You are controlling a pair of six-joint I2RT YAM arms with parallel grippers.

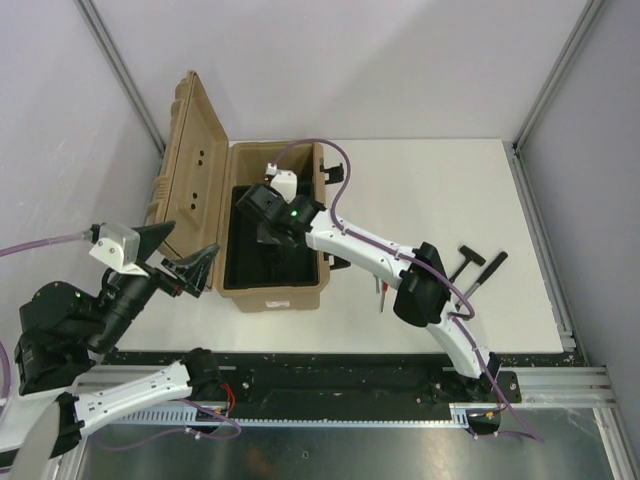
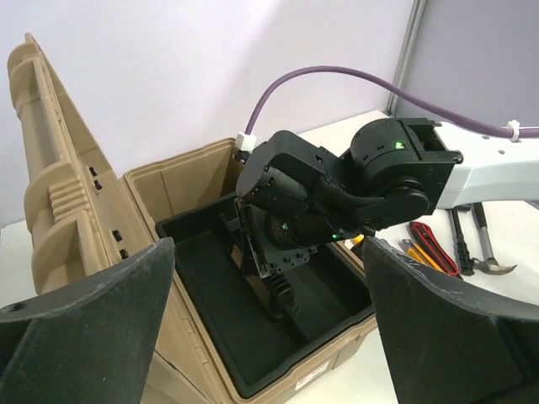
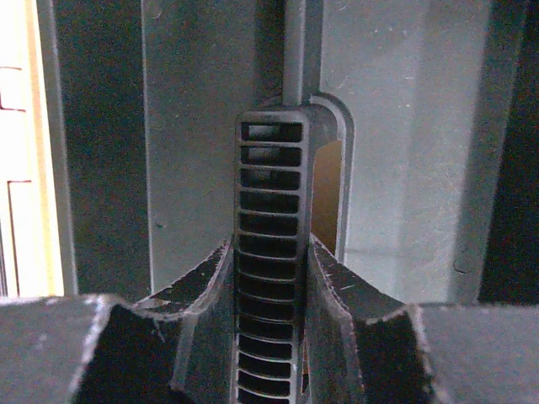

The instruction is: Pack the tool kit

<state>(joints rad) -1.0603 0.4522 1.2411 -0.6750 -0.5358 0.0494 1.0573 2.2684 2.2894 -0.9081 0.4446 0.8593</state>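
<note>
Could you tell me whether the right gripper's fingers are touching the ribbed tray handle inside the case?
Touching. The right wrist view shows both fingers pressed against the sides of the tray handle, with no gap on either side.

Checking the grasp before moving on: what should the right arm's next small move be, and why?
Probably a short straight lift. The right gripper is pressed against both sides of the ribbed handle of the black tray seated in the case, so raising it vertically should test the grip and keep the tray off the case walls.
</note>
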